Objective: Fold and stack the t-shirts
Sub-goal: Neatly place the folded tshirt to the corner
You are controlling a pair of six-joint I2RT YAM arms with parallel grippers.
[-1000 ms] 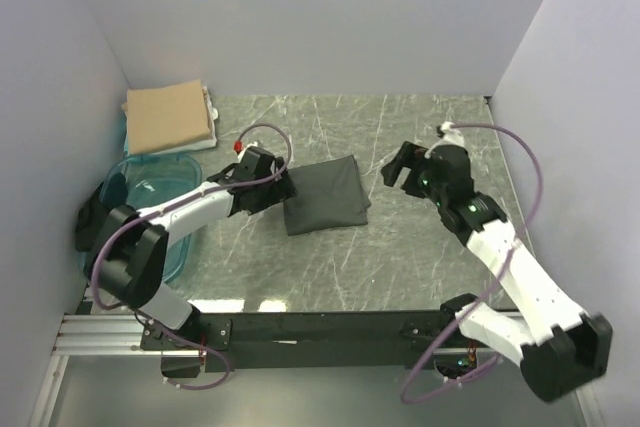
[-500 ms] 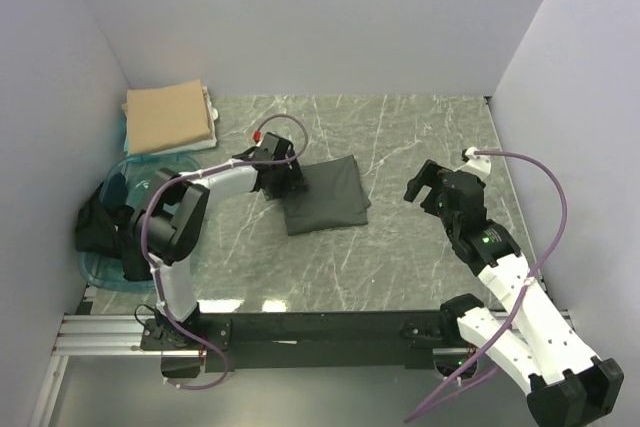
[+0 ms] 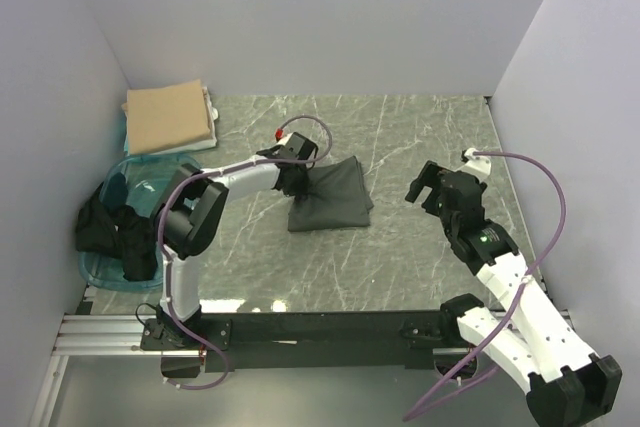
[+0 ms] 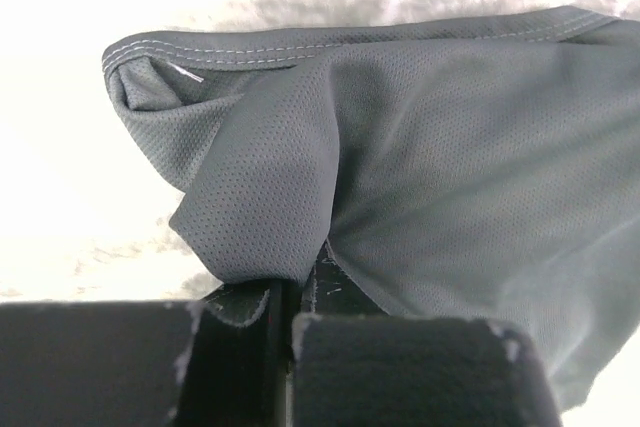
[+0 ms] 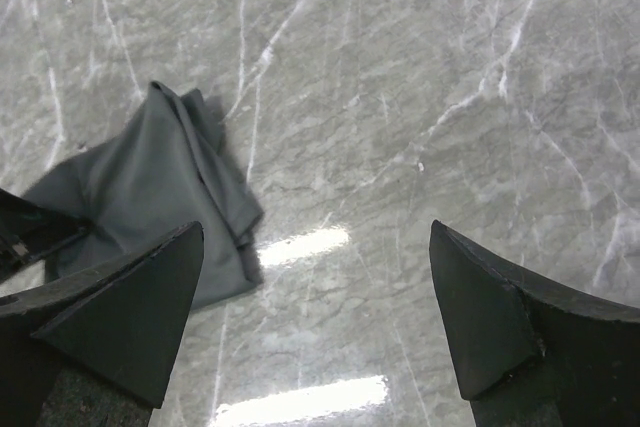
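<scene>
The grey shirt (image 3: 338, 197) lies folded on the bench (image 3: 420, 127), well right of the tub (image 3: 150, 179), and its edge nearest the tub is bunched and raised a little. The left gripper (image 3: 300, 181) is clamped tight on that edge, with cloth pinched between its fingers (image 4: 400, 367). A tan shirt (image 3: 168, 117) sits folded just behind the tub, and black shirts (image 3: 115, 232) are heaped in it. The right gripper (image 3: 428, 187), farther from the tub than the grey shirt, hangs wide open and holds nothing. The step appears to be moving the folded grey shirt to the stack. Next, I judge, the left arm must carry it toward the tan shirt without the one-edge pinch letting the folds spill.
</scene>
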